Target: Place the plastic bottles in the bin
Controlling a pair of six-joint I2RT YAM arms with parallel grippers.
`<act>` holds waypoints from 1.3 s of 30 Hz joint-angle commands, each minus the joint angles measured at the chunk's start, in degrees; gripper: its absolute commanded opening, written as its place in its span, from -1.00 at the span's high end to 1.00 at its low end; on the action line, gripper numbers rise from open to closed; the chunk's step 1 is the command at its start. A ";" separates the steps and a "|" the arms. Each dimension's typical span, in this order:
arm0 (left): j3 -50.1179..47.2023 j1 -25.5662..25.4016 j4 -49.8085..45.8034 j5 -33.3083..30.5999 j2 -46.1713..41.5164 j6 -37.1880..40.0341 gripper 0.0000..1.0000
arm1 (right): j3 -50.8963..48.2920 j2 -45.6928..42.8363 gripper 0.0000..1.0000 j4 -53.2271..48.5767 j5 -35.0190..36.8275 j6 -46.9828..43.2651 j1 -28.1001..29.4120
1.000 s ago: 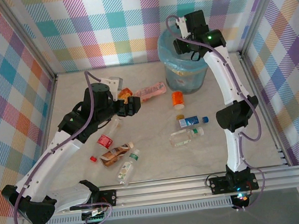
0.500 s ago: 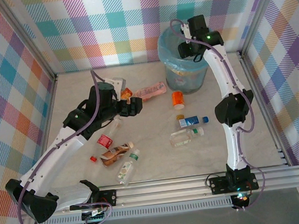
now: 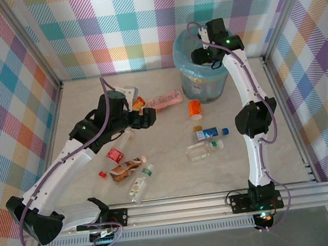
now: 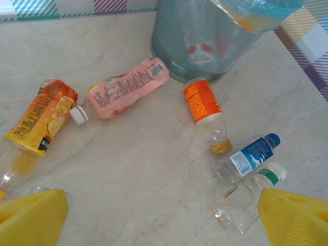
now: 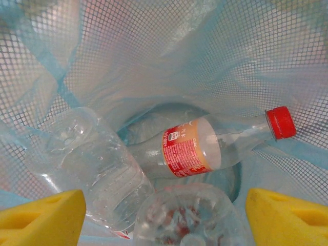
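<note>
My right gripper [image 3: 205, 56] hangs over the bin [image 3: 178, 55], a grey-blue mesh bucket with a light blue bag. It is open [image 5: 165, 215]. A clear bottle [image 5: 190, 218] shows end-on between the yellow pads, with a gap on the left side. Below lie a red-capped bottle [image 5: 205, 148] and a large clear one [image 5: 89, 164]. My left gripper [image 3: 146, 115] is open [image 4: 164, 220] above the table. Ahead of it lie a pink bottle [image 4: 128, 88], an orange-yellow one [image 4: 43, 117], an orange-labelled one [image 4: 204, 105], a blue one [image 4: 251, 154] and a green-capped one [image 4: 246, 197].
More bottles lie near the left arm: a red-labelled one [image 3: 115, 154] with a red cap, a brown one [image 3: 126, 167] and a green-capped one [image 3: 140, 183]. Checked walls enclose the table. A metal rail [image 3: 219, 202] runs along the near edge.
My right gripper has opened over the bin and let go of the clear bottle. The left arm moved slightly, then stayed still.
</note>
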 commanded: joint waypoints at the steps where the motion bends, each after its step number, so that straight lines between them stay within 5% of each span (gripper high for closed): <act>1: 1.63 -0.20 -0.33 -0.55 -0.23 -0.87 -0.91 | 2.88 -4.72 -0.66 0.52 -2.02 1.89 -0.16; 19: 4.18 -0.12 -11.45 -4.70 -1.68 -4.18 -0.92 | 0.66 -19.77 -0.78 3.07 -11.00 8.63 2.45; 29: -0.46 -0.16 -26.25 0.22 -2.10 -9.69 -0.86 | -34.93 -38.75 -0.74 19.98 -17.38 4.25 13.59; 34: -4.46 0.06 -27.37 -4.56 -3.20 -12.09 -0.88 | -52.41 -46.39 -0.69 28.81 -19.80 7.40 16.11; 39: -5.86 7.74 -24.89 -7.18 1.68 -9.70 -0.89 | -61.61 -49.93 -0.67 31.19 -23.64 11.81 17.06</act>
